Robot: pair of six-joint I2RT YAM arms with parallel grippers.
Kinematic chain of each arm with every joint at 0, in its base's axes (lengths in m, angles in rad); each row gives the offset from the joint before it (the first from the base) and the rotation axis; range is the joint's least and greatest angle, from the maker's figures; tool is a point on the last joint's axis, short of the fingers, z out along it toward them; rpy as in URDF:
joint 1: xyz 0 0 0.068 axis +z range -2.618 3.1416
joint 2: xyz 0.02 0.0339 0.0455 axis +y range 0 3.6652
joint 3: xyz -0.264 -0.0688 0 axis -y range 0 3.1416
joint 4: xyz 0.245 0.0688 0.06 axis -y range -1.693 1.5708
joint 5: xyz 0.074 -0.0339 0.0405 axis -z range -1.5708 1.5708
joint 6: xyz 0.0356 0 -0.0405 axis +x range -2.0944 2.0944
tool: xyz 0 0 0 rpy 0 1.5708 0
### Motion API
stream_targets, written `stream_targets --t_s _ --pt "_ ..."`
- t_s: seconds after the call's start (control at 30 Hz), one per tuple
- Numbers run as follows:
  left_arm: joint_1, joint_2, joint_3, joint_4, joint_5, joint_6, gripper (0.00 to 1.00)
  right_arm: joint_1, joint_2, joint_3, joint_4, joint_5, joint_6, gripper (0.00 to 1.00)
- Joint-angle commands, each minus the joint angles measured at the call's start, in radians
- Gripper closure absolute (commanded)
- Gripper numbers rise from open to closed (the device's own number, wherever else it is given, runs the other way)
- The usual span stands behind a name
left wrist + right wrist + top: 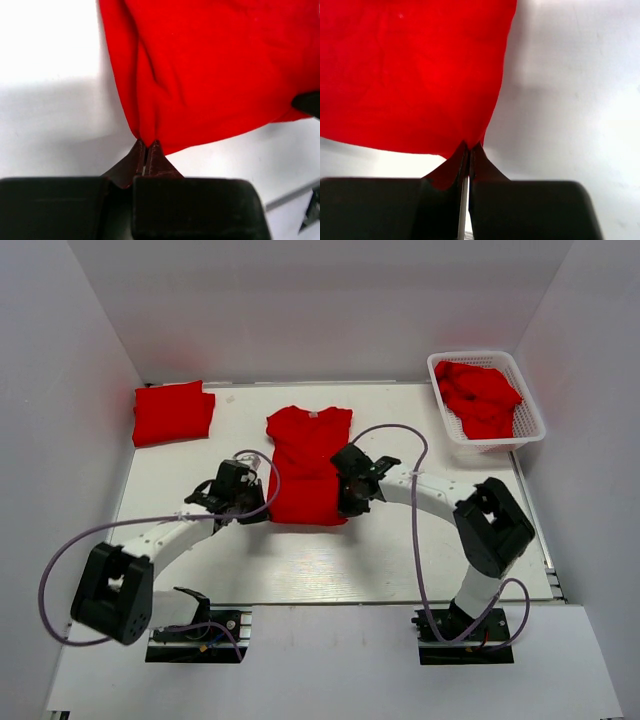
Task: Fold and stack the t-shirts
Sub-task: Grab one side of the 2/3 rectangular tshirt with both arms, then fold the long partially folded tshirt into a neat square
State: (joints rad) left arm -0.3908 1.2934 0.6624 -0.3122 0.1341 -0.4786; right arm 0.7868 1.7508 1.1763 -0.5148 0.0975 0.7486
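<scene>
Red t-shirt (305,455) pinched by left gripper (146,148) and right gripper (469,150).

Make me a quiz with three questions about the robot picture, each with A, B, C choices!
1. Where is the white basket?
A) back right corner of the table
B) back left corner
C) between the arms

2. What colour are the t-shirts?
A) blue
B) red
C) green

3. What are the left hand and right hand doing?
A) both open wide
B) both shut on the middle t-shirt, at its near corners
C) both inside the basket

Answers:
1 A, it sits at the far right with crumpled shirts in it.
2 B, every shirt is bright red.
3 B, each wrist view shows the hand pinched shut on red cloth.
</scene>
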Motion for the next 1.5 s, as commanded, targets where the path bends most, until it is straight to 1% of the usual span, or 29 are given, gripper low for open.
stream_targets --t_s 0.0,0.1,0.17,0.2,0.33,0.37,0.4,0.47,0.57,0.63,0.67,0.7,0.73,0.77,0.8,0.83,0.87,0.93,1.03,1.13,1.2,1.23,1.3,1.43,1.47 --pt "-0.003 -0.12 -0.062 -0.105 0.027 -0.008 1.0 0.006 -0.102 -0.049 -0.155 -0.005 -0.058 1.0" --pt "-0.013 -0.2 -0.072 -0.157 0.044 -0.008 1.0 0.008 -0.155 -0.087 -0.185 -0.031 -0.046 1.0" --pt "-0.013 -0.223 -0.041 -0.217 0.044 -0.008 1.0 0.009 -0.194 -0.087 -0.206 -0.051 -0.042 1.0" --pt "-0.013 -0.232 -0.003 -0.234 0.032 -0.008 1.0 0.008 -0.2 -0.078 -0.218 -0.051 -0.041 1.0" --pt "-0.013 -0.246 0.115 -0.269 -0.008 -0.008 1.0 0.002 -0.228 0.005 -0.254 0.014 -0.066 1.0" --pt "-0.013 -0.229 0.14 -0.278 -0.019 -0.017 1.0 0.0 -0.228 0.025 -0.257 0.013 -0.084 1.0" --pt "-0.013 -0.214 0.191 -0.289 -0.054 -0.017 1.0 -0.001 -0.214 0.087 -0.277 0.039 -0.098 1.0" --pt "0.001 -0.148 0.247 -0.312 -0.086 -0.046 1.0 -0.007 -0.183 0.134 -0.292 0.059 -0.127 1.0" --pt "0.001 -0.066 0.391 -0.327 -0.12 -0.057 1.0 -0.029 -0.117 0.247 -0.338 0.1 -0.164 1.0" --pt "0.01 0.012 0.443 -0.327 -0.143 -0.057 1.0 -0.052 -0.065 0.342 -0.35 0.11 -0.189 1.0" --pt "0.01 0.039 0.497 -0.318 -0.165 -0.057 1.0 -0.067 -0.038 0.385 -0.349 0.122 -0.193 1.0" --pt "0.01 0.065 0.525 -0.318 -0.177 -0.057 1.0 -0.086 -0.01 0.407 -0.347 0.119 -0.205 1.0" --pt "0.01 0.122 0.552 -0.318 -0.186 -0.057 1.0 -0.092 0.004 0.48 -0.347 0.113 -0.221 1.0" --pt "0.01 0.151 0.607 -0.318 -0.211 -0.048 1.0 -0.103 0.024 0.505 -0.35 0.104 -0.224 1.0" --pt "0.01 0.179 0.635 -0.333 -0.227 -0.048 1.0 -0.128 0.071 0.528 -0.352 0.102 -0.232 1.0" --pt "0.02 0.207 0.663 -0.352 -0.24 -0.048 1.0 -0.138 0.085 0.552 -0.356 0.094 -0.244 1.0" --pt "0.02 0.26 0.719 -0.352 -0.263 -0.048 1.0 -0.146 0.122 0.621 -0.356 0.09 -0.253 1.0" --pt "0.029 0.305 0.762 -0.366 -0.272 -0.048 1.0 -0.178 0.173 0.695 -0.37 0.053 -0.271 1.0" --pt "0.049 0.398 0.871 -0.366 -0.295 -0.038 1.0 -0.218 0.263 0.801 -0.383 0.015 -0.284 1.0" --pt "0.059 0.48 0.942 -0.384 -0.317 -0.029 1.0 -0.247 0.312 0.842 -0.364 -0.031 -0.296 1.0" --pt "0.072 0.512 0.959 -0.36 -0.317 -0.017 1.0 -0.256 0.335 0.855 -0.318 -0.067 -0.304 1.0" --pt "0.072 0.552 0.982 -0.351 -0.303 -0.008 1.0 -0.27 0.355 0.858 -0.306 -0.087 -0.29 1.0" --pt "0.082 0.598 1.032 -0.334 -0.294 0.001 1.0 -0.287 0.386 0.885 -0.283 -0.142 -0.314 1.0" --pt "0.101 0.699 1.083 -0.314 -0.277 0.014 1.0 -0.313 0.444 0.888 -0.17 -0.179 -0.345 1.0" --pt "0.101 0.71 1.092 -0.277 -0.277 0.014 1.0 -0.323 0.447 0.888 -0.153 -0.186 -0.342 1.0"
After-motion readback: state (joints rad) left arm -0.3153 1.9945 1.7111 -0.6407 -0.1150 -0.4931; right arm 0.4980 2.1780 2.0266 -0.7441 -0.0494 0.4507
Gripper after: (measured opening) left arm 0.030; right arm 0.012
